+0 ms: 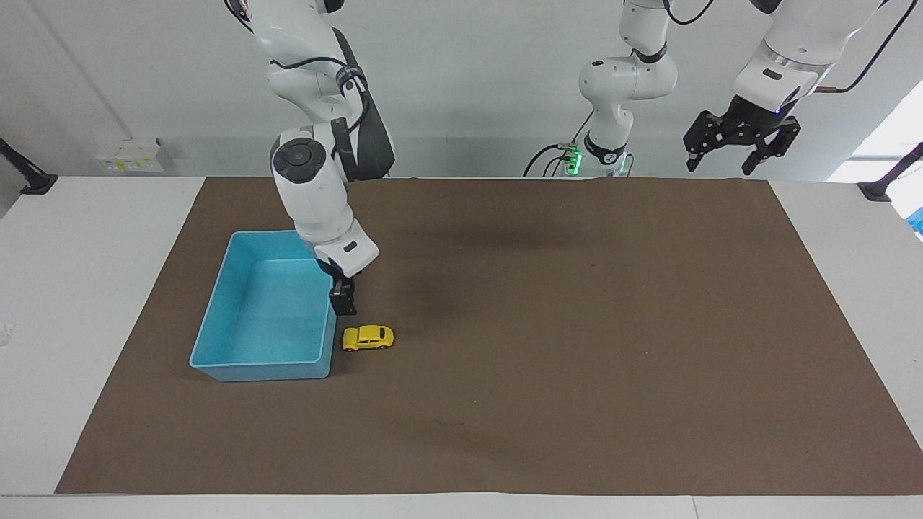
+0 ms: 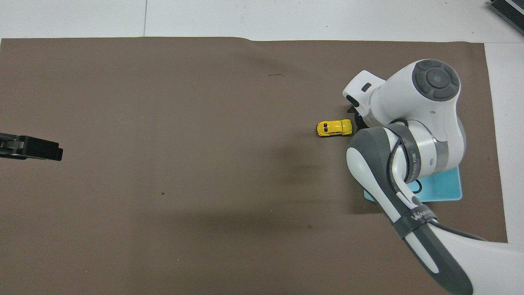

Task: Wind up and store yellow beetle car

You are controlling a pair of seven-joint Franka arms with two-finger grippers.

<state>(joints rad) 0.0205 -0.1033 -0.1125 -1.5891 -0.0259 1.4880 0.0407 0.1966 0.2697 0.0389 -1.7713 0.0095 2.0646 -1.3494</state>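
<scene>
The yellow beetle car (image 1: 368, 337) stands on its wheels on the brown mat. It is close beside the blue tray (image 1: 216, 317), at the tray's corner farther from the robots and toward the left arm's end. It also shows in the overhead view (image 2: 335, 128). My right gripper (image 1: 344, 304) points down and hangs low over the tray's long rim, just short of the car and not touching it. In the overhead view its own arm hides it and most of the tray (image 2: 446, 189). My left gripper (image 1: 741, 153) is open and empty, waiting high over the mat's edge at its own end.
The brown mat (image 1: 577, 346) covers most of the white table (image 1: 86, 288). The tray is empty inside. A small white box (image 1: 130, 154) sits by the wall at the right arm's end. The left gripper's tip (image 2: 55, 149) shows at the overhead view's edge.
</scene>
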